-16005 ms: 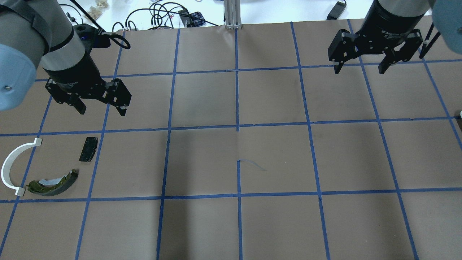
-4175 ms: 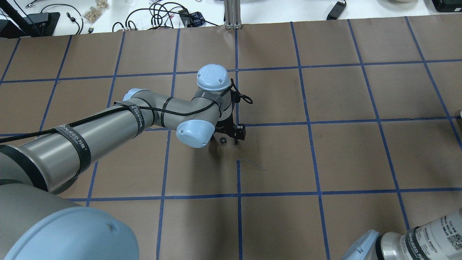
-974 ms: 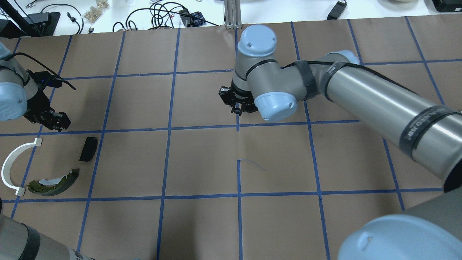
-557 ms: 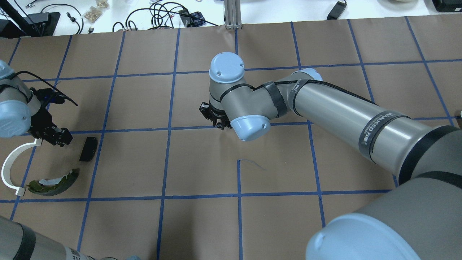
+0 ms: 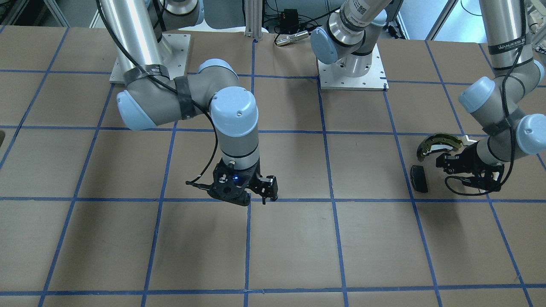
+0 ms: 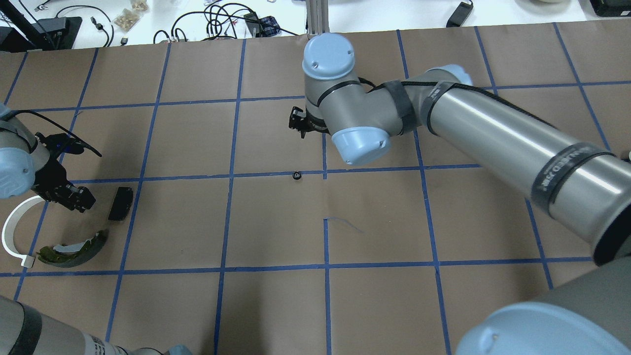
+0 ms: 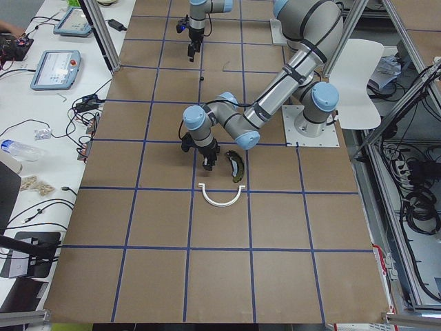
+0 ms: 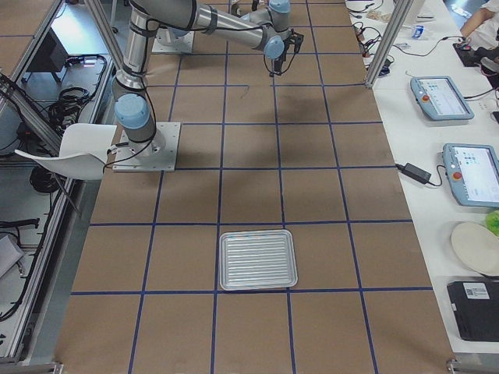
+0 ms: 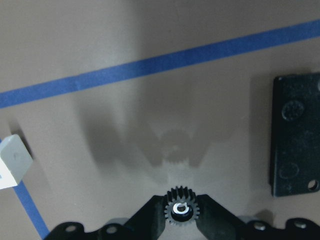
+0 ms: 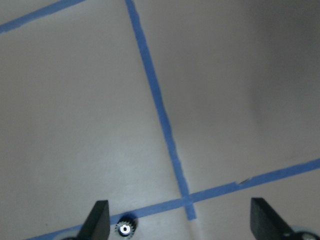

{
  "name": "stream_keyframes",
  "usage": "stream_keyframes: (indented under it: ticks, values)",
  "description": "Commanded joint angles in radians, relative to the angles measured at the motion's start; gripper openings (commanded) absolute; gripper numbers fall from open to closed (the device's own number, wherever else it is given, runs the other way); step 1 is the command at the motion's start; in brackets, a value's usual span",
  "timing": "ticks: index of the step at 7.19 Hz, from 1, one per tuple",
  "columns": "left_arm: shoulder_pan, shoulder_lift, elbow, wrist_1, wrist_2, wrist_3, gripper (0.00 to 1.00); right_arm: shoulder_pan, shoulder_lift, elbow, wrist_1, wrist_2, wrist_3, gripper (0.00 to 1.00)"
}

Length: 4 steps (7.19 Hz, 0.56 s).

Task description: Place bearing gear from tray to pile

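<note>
Clamped between the left gripper (image 6: 74, 198) fingertips: a bearing gear (image 9: 181, 211), off the paper over the pile (image 6: 74, 249) on the tabletop's (image 6: 374, 222) left side, just beside the black pad (image 9: 295, 135). Seen only from the wrist, hidden overhead. Farther out, mid-tabletop on a tape line (image 6: 256, 174): a second gear (image 6: 296, 175), lying below the right gripper (image 10: 182, 220), spread wide.

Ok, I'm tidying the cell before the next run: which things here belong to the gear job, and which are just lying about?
Job: gear in left gripper; second gear on the table; tray; pile of brake shoe, white arc, black pad.
Lying about: cables, bench screens, chair.
</note>
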State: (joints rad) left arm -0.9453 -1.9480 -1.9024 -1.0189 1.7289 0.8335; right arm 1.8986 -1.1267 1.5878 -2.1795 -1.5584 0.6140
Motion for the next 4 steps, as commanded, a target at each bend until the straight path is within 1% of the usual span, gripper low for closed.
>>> stream_keyframes:
  ticks: [1, 2, 3, 4]
  values:
    - [-0.004, -0.012, 0.0, -0.003, -0.061, -0.008, 0.0, -0.152, -0.175, -0.011, 0.226, -0.002, -0.252, 1.0]
    - [-0.003, -0.017, -0.001, -0.003, -0.072, -0.008, 0.0, -0.202, -0.244, -0.011, 0.322, -0.003, -0.329, 1.0]
    - [-0.001, -0.02, -0.003, 0.0, -0.062, -0.001, 0.0, -0.242, -0.31, -0.015, 0.422, -0.006, -0.405, 1.0]
    - [0.0, -0.02, -0.001, 0.005, -0.061, -0.002, 0.23, -0.287, -0.37, -0.023, 0.497, -0.02, -0.498, 1.0]
